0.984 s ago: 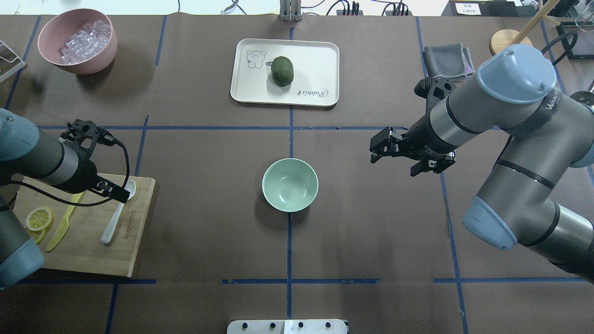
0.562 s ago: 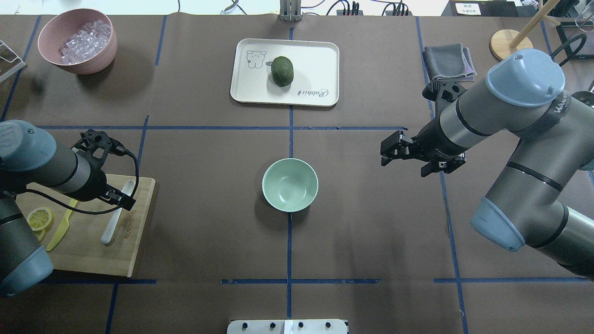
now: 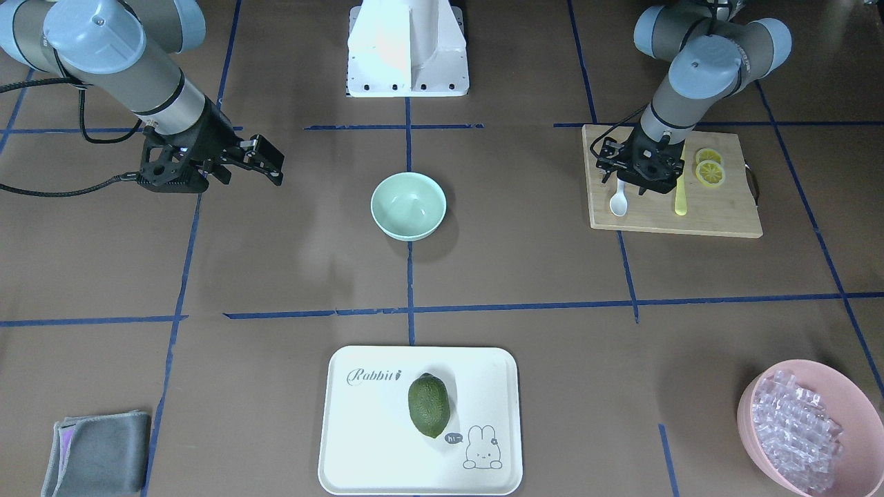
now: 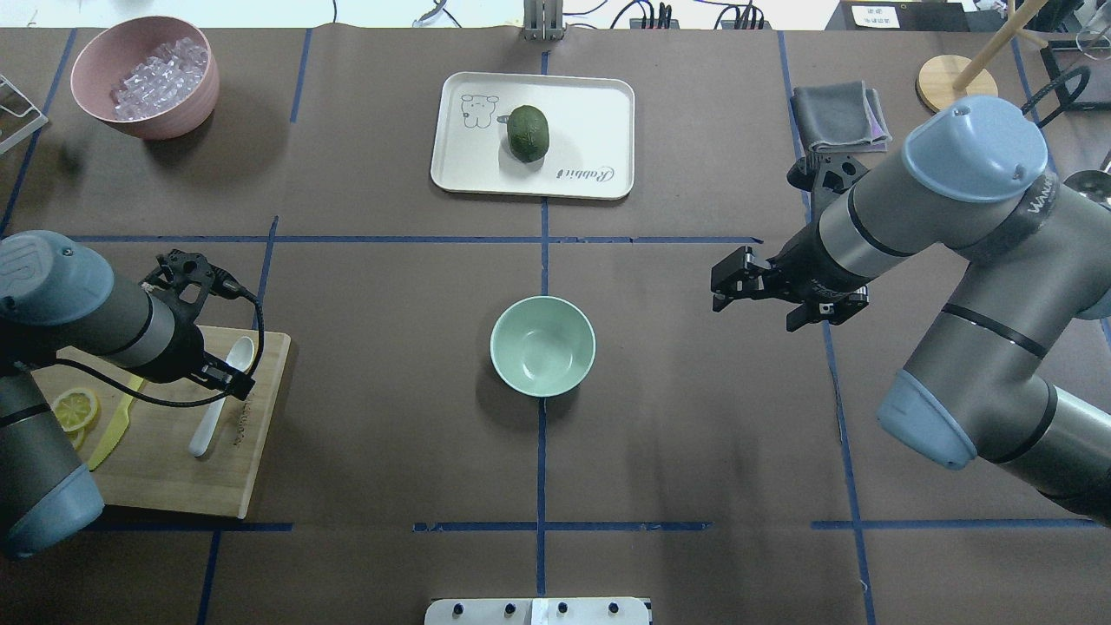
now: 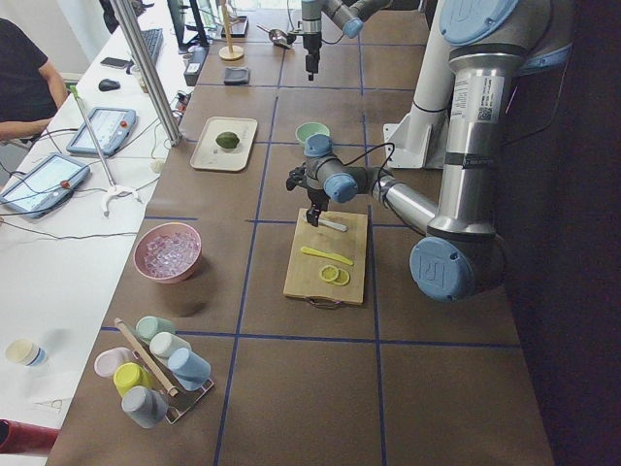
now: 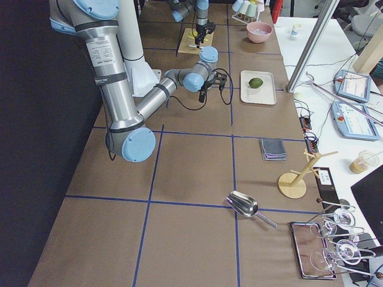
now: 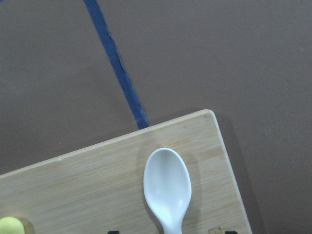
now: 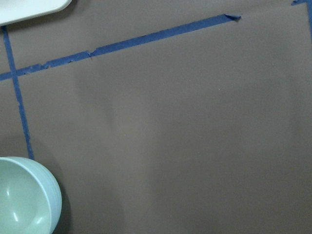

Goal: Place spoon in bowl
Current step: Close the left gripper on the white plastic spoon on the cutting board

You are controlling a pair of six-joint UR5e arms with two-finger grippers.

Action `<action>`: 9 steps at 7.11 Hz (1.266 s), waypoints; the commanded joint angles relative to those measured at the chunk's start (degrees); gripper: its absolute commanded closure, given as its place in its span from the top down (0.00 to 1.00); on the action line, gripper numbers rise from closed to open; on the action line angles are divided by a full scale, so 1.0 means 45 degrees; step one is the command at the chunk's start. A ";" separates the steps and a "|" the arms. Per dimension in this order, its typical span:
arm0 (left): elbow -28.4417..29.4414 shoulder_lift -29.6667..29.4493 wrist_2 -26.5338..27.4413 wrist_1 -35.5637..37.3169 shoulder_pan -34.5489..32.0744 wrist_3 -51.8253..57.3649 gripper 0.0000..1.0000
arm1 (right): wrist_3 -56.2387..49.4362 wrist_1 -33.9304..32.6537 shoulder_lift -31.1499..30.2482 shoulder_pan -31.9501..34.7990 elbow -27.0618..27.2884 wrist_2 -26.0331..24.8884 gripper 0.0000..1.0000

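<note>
Resting on the board: the spoon lies flat on the wooden cutting board, scoop toward the board's far corner, handle running back toward the robot.
Left gripper: the left gripper hangs over the spoon's handle, jaws spread; its wrist camera shows one dark fingertip on each side of the handle (whether either touches the plastic, I cannot tell).
Right gripper: the right gripper is held above bare table on the robot's right side of the bowl, well apart from it, jaws parted and holding nothing.
Bowl: the mint-green bowl sits upright near the table's middle on a blue tape line, nothing in it.
Board neighbours: a yellow knife lies beside the spoon, roughly parallel to it, with lemon slices just beyond the knife.
Far side: a white tray carries a dark green fruit; a pink bowl of clear ice-like pieces stands at the far left corner; a folded grey cloth lies at the far right.
</note>
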 commanded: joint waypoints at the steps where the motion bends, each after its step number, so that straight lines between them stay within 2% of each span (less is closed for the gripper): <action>1: 0.0071 0.0019 -0.0021 0.0033 0.0045 -0.0003 0.73 | 0.0004 0.0003 0.0018 0.0012 0.0010 0.0024 0.99; 4: 0.0247 0.0019 -0.0021 0.0014 0.0064 -0.0003 0.72 | 0.0004 0.0003 -0.0001 0.0012 -0.0010 0.0024 0.99; 5: 0.0247 0.0019 -0.0021 0.0033 0.0064 -0.0003 0.68 | 0.0004 0.0003 -0.0001 -0.0008 -0.0010 0.0043 0.99; 7: 0.0266 0.0019 -0.0215 0.0072 0.0084 -0.0003 0.50 | 0.0004 0.0003 0.0018 -0.0008 -0.0010 0.0063 0.99; 8: 0.0286 0.0019 -0.0758 0.0072 0.0084 -0.0022 0.42 | 0.0004 0.0003 0.0018 -0.0008 -0.0010 0.0063 0.99; 9: 0.0247 0.0019 -0.0860 0.0072 0.0084 -0.0022 0.27 | -0.0015 0.0003 0.0018 -0.0008 -0.0010 0.0063 0.99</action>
